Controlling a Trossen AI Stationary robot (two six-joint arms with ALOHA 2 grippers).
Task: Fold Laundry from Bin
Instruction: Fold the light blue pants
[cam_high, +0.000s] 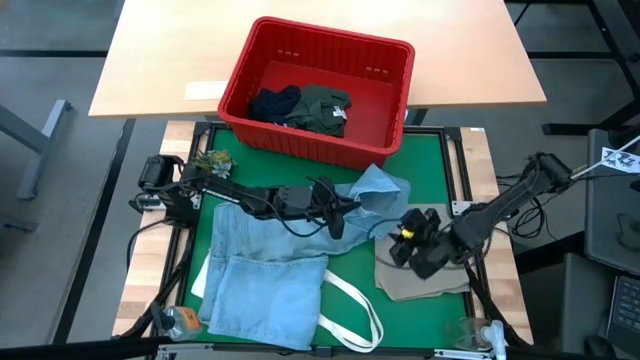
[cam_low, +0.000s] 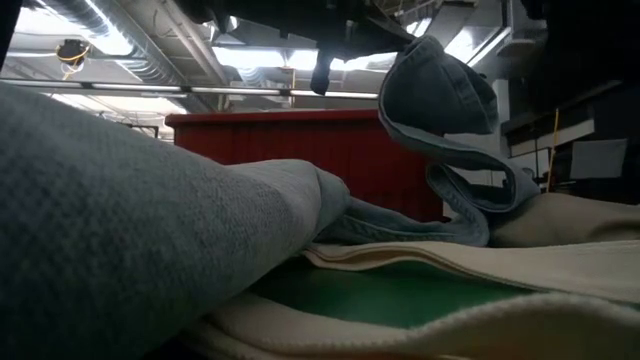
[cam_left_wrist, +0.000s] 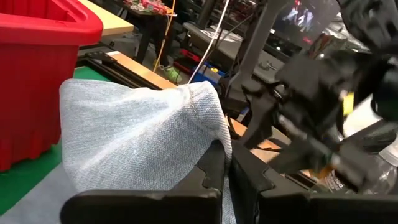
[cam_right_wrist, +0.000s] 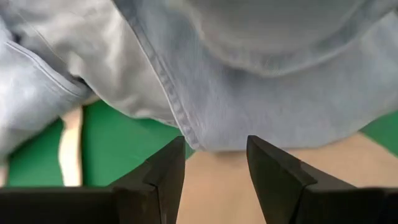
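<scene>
The left gripper (cam_high: 337, 222) is clamped on a raised fold of the light blue denim jeans (cam_high: 262, 270) beside the red plastic bin (cam_high: 316, 88). The right gripper (cam_right_wrist: 216, 163) hovers open-jawed over the beige cloth (cam_high: 420, 277), at the jeans' hem.

Count, high view: one red bin (cam_high: 385, 85) at 12 o'clock holding two garments, one dark navy piece (cam_high: 274, 104) and one dark olive shirt (cam_high: 326, 108). On the green mat (cam_high: 440, 160): one pair of light blue jeans (cam_high: 262, 272), one beige cloth (cam_high: 420, 282), one white tote bag (cam_high: 348, 312). Two arms, one gripper each: left gripper (cam_high: 337, 222), right gripper (cam_high: 402, 250).
</scene>
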